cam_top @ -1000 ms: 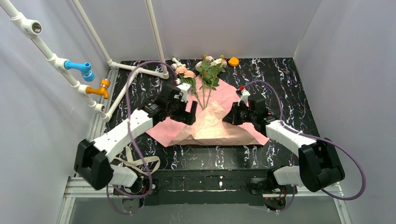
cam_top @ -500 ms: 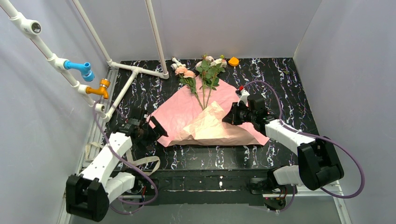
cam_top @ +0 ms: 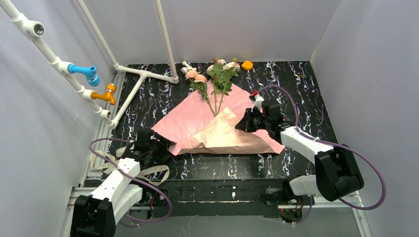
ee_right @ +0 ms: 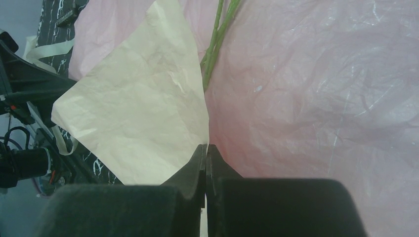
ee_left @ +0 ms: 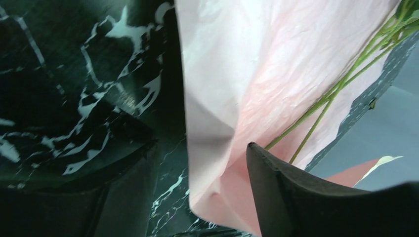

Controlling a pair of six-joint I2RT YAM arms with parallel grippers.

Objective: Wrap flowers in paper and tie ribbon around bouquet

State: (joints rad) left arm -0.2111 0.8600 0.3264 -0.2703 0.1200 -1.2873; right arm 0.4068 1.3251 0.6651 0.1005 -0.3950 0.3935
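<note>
Two white arms reached over the table from its near edge. The left one lay low and folded at about 7 o'clock. Its left gripper (cam_top: 162,146) sat just beside the near-left corner of the large crinkled sheet of salmon-pink paper (cam_top: 185,118), jaws apart with nothing clamped. The right arm stretched from 5 o'clock toward the centre. Its right gripper (cam_top: 241,125) was closed tight on the edge of the sheet's tan-brown folded flap.

The small bunch of pale pink and cream roses (cam_top: 217,74) lay toward 12 o'clock, with blooms past the far edge and stems meeting the flap's tip. A limp beige fabric ribbon (cam_top: 153,171) lay at 7 o'clock by the left arm.

The black, white-veined marbled tabletop (cam_top: 306,84) sat between plain grey walls. White pipes (cam_top: 163,29) carried a blue tap (cam_top: 88,73) and an orange tap (cam_top: 107,94) at 10 o'clock, and a small orange object (cam_top: 247,64) sat at 1 o'clock.

Only the right wrist view showed the pinch itself — fingertips meeting on the flap. The left wrist view showed the gap between its fingers, framing the sheet's edge and thin green stems.
</note>
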